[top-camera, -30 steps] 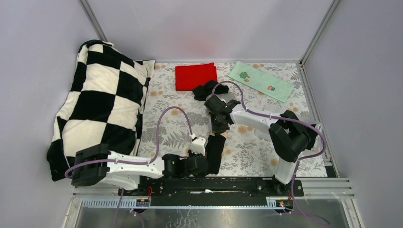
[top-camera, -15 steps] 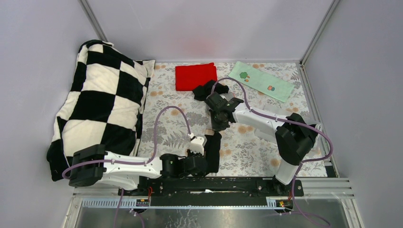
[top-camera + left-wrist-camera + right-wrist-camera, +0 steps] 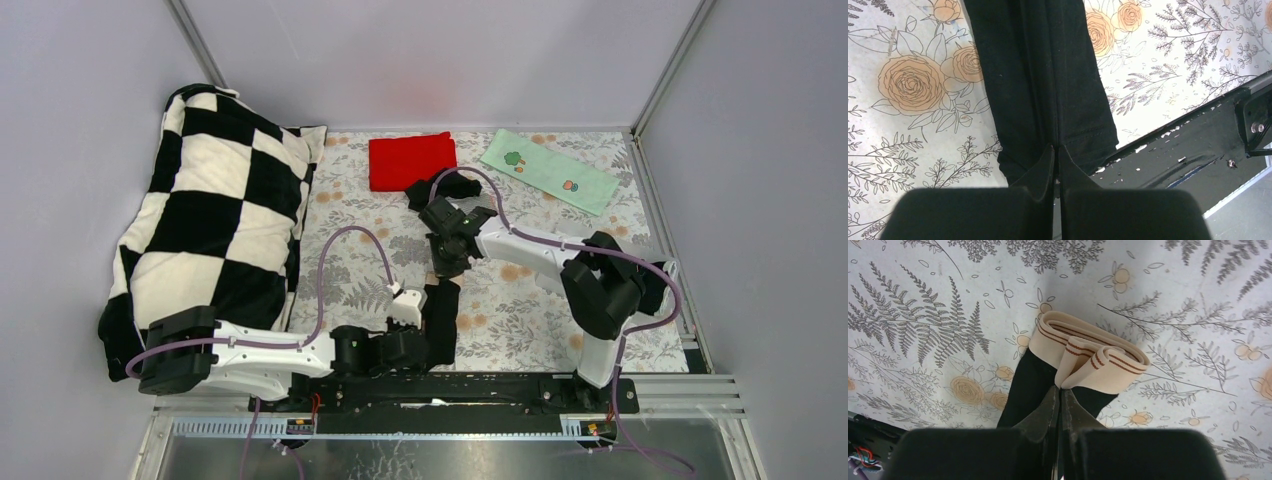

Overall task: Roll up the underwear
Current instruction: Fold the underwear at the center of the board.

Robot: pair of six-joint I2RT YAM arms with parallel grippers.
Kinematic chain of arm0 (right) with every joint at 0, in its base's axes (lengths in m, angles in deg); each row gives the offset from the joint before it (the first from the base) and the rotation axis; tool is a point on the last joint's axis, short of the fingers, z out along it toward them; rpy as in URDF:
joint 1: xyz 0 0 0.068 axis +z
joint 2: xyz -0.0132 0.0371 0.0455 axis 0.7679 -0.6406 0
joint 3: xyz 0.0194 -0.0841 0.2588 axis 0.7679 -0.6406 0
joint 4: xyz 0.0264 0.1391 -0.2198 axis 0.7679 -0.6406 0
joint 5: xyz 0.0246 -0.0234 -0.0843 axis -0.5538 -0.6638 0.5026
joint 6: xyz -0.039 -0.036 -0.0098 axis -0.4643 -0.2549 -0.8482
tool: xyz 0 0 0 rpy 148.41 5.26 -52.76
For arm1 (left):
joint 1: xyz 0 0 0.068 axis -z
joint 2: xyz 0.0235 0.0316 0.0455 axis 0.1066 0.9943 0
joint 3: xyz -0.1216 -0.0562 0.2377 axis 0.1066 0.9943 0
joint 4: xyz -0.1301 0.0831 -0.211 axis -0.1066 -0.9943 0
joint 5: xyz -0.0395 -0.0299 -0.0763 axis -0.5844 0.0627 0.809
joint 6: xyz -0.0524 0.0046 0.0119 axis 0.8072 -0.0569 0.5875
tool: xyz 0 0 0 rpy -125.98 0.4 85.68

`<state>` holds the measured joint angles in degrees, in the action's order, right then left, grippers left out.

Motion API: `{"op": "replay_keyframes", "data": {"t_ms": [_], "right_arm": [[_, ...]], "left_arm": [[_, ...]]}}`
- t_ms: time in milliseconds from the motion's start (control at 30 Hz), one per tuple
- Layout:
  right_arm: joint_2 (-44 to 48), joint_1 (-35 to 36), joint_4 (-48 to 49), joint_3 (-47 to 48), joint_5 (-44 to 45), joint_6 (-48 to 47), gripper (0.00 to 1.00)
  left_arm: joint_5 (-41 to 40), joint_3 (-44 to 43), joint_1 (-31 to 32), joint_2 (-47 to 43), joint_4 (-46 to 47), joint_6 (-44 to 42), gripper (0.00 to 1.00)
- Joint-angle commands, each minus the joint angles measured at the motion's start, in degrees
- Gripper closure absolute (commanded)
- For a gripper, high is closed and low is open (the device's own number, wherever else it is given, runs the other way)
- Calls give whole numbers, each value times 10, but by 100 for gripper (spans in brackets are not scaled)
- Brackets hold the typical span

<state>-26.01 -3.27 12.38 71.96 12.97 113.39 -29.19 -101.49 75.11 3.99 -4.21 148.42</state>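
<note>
Left wrist view: the black underwear [image 3: 1043,75] runs off the top edge, and the closed fingertips of the left hand [image 3: 1058,150] cover the hem where they meet it. Right wrist view: the black cloth below the beige waistband [image 3: 1088,357] disappears behind the body of the right hand [image 3: 1059,392], and the inside of the waistband's fold cannot be seen. Overhead view: both ends of the strip lie partly concealed under the two hands, the dark heap [image 3: 420,192] beside the red cloth [image 3: 411,160] is crossed by a cable [image 3: 470,171] and too small for its pieces to be counted, and the left arm [image 3: 260,350] masks the pillow's [image 3: 215,220] near corner.
</note>
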Motion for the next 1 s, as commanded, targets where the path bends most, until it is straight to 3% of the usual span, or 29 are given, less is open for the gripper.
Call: {"op": "replay_keyframes", "data": {"t_ms": [0,500,733,967], "right_arm": [[-23,9,37,34,0,-18,100],[-69,20,75,40,-17,-22,97],[-62,20,117,15,-51,-17,71],[-57,20,172,-4,-107,-3,57]], "left_arm": [[2,15,1,-8,-26,14,100],[-3,35,1,-29,-31,28,100],[-3,36,1,-28,-34,34,100],[-2,48,1,-44,-50,64,100]]}}
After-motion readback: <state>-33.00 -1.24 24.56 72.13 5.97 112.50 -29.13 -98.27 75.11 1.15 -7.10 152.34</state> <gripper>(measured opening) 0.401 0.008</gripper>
